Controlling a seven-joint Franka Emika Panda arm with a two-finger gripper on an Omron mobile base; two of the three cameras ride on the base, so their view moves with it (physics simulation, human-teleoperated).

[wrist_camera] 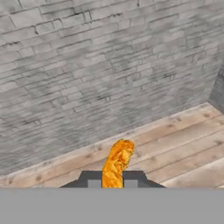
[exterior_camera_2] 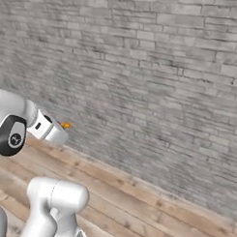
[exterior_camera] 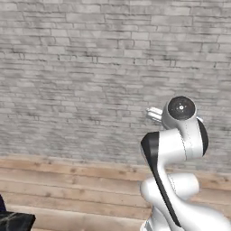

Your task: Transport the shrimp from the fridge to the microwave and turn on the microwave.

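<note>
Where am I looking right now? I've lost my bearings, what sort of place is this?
Probably an open stretch of room between stations rather than a work area: a grey brick wall ahead and a wood plank floor below. The gripper holds its jaws closed on the shrimp.

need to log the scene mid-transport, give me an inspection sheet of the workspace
surface: wooden plank floor, bare along the wall.
job's things: small curved orange shrimp pinched between the finger tips, sticking out ahead of them; also seen as an orange speck in the right base view.
clutter: dark object at the lower left corner of the left base view, too cropped to name.
grippers: gripper shut on the shrimp.
cables: nothing seen.
surroundings: grey brick wall straight ahead.
</note>
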